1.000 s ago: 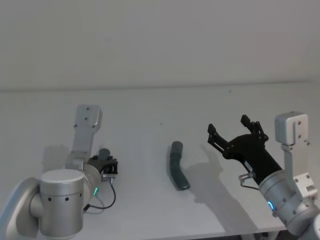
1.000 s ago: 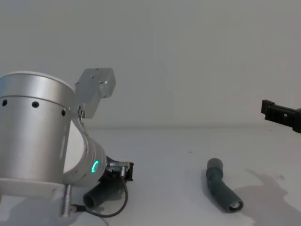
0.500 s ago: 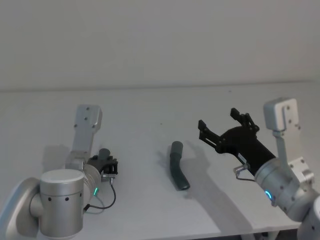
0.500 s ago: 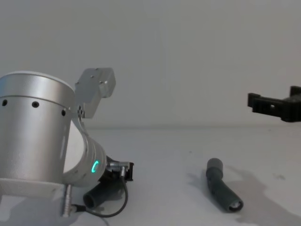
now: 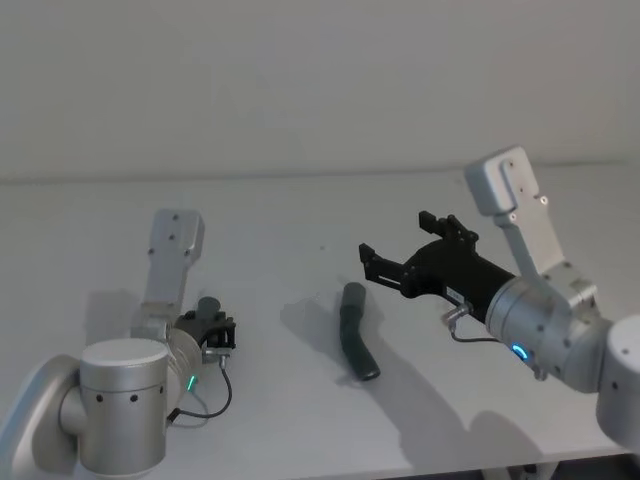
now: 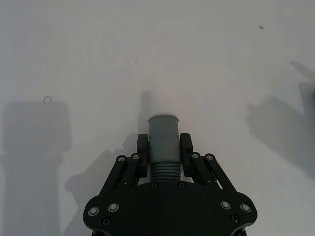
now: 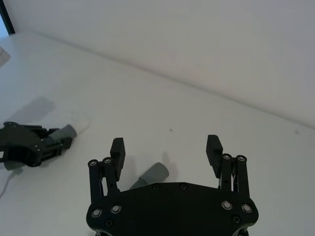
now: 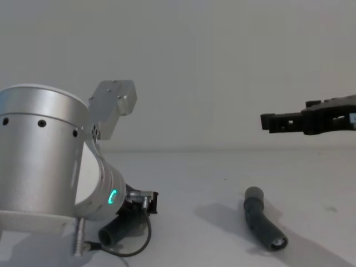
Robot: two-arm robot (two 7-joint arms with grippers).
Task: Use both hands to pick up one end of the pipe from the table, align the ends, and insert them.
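Low over the white bench [image 5: 280,215], the left end effector [image 5: 210,330] is clenched around the ribbed body of the first hose piece [image 6: 163,135], whose smooth grey cuff juts out past the jaws. The second hose piece [image 5: 353,342] lies loose near the bench's middle, at about 3 o'clock from the left end effector in the head view. One of its ends points to 12 o'clock and the other to 5 o'clock. The right end effector [image 5: 395,238] hovers in the air at 1 o'clock from the second hose piece, clear of it, jaws spread wide and grasping nothing.
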